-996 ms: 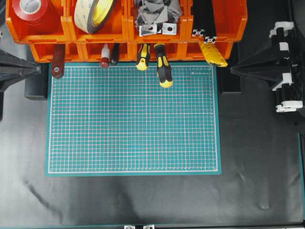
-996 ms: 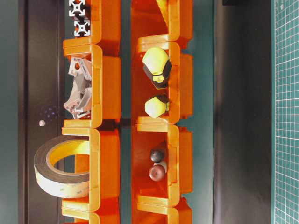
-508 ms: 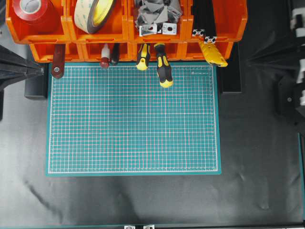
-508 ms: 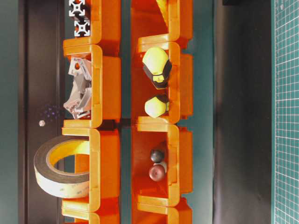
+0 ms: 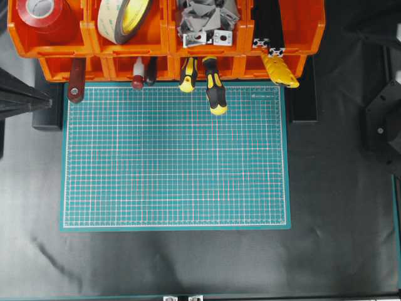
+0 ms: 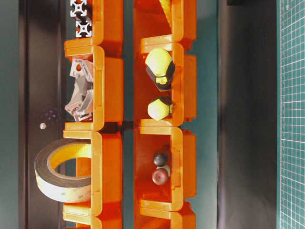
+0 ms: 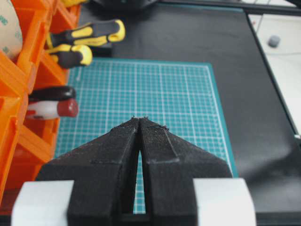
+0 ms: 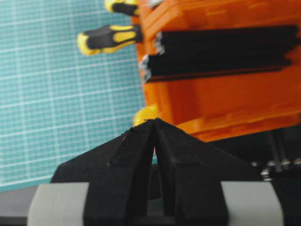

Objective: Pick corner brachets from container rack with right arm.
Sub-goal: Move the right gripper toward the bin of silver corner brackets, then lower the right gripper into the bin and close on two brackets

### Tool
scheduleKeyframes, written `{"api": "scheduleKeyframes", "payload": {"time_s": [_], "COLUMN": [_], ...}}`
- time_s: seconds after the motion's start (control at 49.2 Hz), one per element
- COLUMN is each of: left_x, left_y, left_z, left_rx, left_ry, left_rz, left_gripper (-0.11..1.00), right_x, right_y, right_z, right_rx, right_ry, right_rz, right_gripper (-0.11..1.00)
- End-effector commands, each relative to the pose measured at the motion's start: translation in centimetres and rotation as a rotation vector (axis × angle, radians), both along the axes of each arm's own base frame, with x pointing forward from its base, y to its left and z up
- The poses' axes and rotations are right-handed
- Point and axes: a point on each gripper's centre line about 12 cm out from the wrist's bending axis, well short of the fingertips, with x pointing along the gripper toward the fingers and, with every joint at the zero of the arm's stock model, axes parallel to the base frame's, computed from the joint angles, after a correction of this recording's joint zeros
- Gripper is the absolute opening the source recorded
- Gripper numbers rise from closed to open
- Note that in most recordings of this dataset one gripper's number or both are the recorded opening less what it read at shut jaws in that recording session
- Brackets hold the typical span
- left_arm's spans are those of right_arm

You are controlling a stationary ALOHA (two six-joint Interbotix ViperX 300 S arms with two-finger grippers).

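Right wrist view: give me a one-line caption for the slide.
Right gripper, fingers closed and empty, faces the orange container rack bin of black slotted bars, screwdriver handle over the green mat.

Small silver-grey metal L-shaped corner brackets (image 5: 207,22) are heaped in an upper-row bin of the bright orange plastic container rack (image 5: 282,37), two lying at its front lip. The black right arm (image 5: 383,119) is seen at the right edge.

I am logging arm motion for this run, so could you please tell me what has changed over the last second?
The right arm has swung toward the top of the overhead view; its white clips have partly left the frame. Its end effector, shut and empty, now faces the container rack. The left end effector, corner brachets and green mat are unchanged.
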Motion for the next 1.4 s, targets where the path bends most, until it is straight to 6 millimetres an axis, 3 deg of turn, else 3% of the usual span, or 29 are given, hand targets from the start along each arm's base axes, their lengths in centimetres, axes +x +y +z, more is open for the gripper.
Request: {"api": "scheduleKeyframes", "payload": {"time_s": [0.0,0.163,0.264,0.325,0.488,0.59,1.077,1.382], "left_x": [0.2,0.1,0.1,0.1,0.1,0.0,0.0,-0.4], "left_y": [0.0,0.0,0.0,0.0,0.0,0.0,0.0,0.1], "left_z": [1.3,1.2,1.3,1.2,1.4,1.5,1.4,1.9], "left_rx": [0.000,0.000,-0.001,-0.001,-0.001,-0.001,-0.004,-0.003], "left_ry": [-0.034,-0.032,-0.034,-0.031,-0.037,-0.040,-0.038,-0.054], "left_rz": [-0.001,0.000,0.001,0.001,0.001,0.001,0.003,0.006], "left_gripper": [0.00,0.00,0.00,0.00,0.00,0.00,0.00,0.00], "right_x": [1.3,4.0,5.7,6.8,9.9,11.6,16.4,17.6], "right_y": [-0.7,-2.3,-3.2,-3.5,-4.6,-5.0,-7.4,-9.2], "right_z": [1.6,2.7,3.5,3.7,3.0,2.2,-2.8,-4.4], "right_rx": [-0.030,-0.112,-0.150,-0.159,-0.159,-0.163,-0.145,-0.143], "right_ry": [0.001,0.044,0.066,0.085,0.128,0.128,0.194,0.187], "right_rz": [0.000,0.047,0.075,0.086,0.084,0.087,0.061,0.036], "right_gripper": [-0.01,0.00,0.11,0.23,0.70,0.85,0.84,0.84]}}
